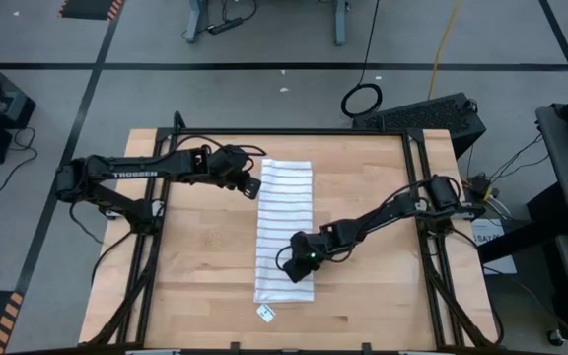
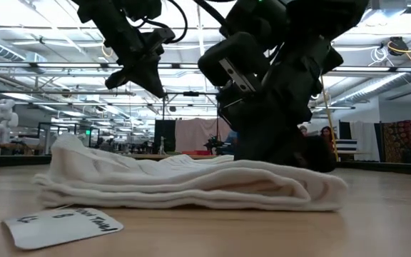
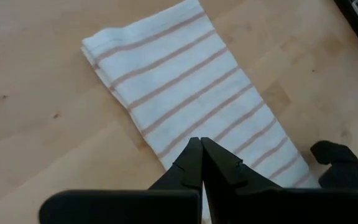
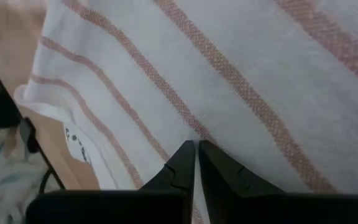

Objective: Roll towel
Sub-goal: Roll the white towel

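A folded striped towel (image 1: pixel 285 229) lies flat mid-table, not yet rolled. The right gripper (image 1: pixel 298 258), jaws shut and empty, presses near its near end. The left gripper (image 1: pixel 250 186), also shut and empty, hovers beside the far end. Rolling likely needs an end pinched first.

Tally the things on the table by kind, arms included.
Striped towel: 1
Loose white tag: 1
Robot arms: 2, the left end effector and the right end effector
Total: 4
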Available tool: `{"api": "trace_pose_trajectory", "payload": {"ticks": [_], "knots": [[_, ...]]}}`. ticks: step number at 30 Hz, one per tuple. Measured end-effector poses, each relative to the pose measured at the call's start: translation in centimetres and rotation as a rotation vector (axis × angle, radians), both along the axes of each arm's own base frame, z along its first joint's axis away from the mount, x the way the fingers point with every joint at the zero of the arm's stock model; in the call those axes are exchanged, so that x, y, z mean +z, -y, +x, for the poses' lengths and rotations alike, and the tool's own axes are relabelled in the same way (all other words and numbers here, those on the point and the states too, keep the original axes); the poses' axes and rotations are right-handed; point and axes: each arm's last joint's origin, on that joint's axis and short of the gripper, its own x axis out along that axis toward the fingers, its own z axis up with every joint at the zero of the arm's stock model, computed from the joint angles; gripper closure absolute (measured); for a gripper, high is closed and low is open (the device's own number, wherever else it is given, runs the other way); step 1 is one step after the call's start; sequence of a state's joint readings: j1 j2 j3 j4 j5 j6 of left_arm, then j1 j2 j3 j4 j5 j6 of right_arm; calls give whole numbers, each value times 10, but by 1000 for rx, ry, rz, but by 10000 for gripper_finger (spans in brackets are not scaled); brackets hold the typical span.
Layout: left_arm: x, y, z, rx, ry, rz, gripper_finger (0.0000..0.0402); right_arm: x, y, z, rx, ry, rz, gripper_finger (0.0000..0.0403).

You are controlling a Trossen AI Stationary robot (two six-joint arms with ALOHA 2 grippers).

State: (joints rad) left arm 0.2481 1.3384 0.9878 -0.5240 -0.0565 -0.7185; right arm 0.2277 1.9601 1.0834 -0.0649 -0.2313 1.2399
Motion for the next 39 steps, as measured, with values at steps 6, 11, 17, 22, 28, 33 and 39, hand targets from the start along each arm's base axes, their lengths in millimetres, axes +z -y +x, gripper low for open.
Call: {"api": "trace_pose_trajectory", "payload": {"ticks": [6, 11, 17, 22, 28, 33, 39], "knots": [[0, 2, 0, -65, 5, -30, 395, 18, 0, -3, -17, 34, -7, 385], [-1, 4, 0, -138, -8, -20, 395, 47, 1, -7, -4, 120, 3, 385], [-1, 14, 2, -294, -27, 57, 395, 82, 6, -19, -32, 193, -40, 385], [-1, 18, 3, -346, -39, 89, 395, 102, 16, -31, -63, 227, -173, 385], [-1, 17, 3, -346, -63, 170, 395, 102, 34, -39, -120, 156, -358, 385], [0, 14, 3, -327, -102, 280, 395, 98, 54, -42, -119, 96, -540, 385], [-11, 11, 2, -266, -126, 369, 395, 98, 87, -40, -6, 78, -786, 385]]}}
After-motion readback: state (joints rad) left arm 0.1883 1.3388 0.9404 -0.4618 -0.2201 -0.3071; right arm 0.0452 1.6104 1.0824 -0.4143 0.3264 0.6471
